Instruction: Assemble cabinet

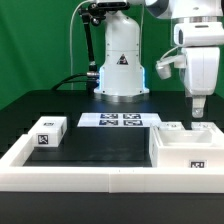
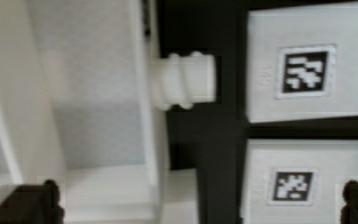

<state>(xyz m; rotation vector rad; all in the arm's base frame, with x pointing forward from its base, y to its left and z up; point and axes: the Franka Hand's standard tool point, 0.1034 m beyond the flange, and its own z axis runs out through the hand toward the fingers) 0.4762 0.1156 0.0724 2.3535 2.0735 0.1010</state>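
Note:
The large white cabinet body [image 1: 190,150] stands at the exterior view's right, open side up, with a tag on its front. Two small white parts [image 1: 172,127] sit just behind it. A white tagged block [image 1: 47,132] lies at the exterior view's left. My gripper [image 1: 199,110] hangs just above the back of the body, holding nothing. In the wrist view my gripper [image 2: 194,205] is open, with its dark fingertips [image 2: 30,205] far apart. Below it are a white wall of the body [image 2: 78,100], a ribbed white knob [image 2: 185,78] and two tagged white panels [image 2: 304,70].
The marker board [image 1: 120,120] lies flat in the middle, in front of the robot base [image 1: 121,60]. A long low white border wall [image 1: 90,178] runs along the front and the exterior view's left of the black mat.

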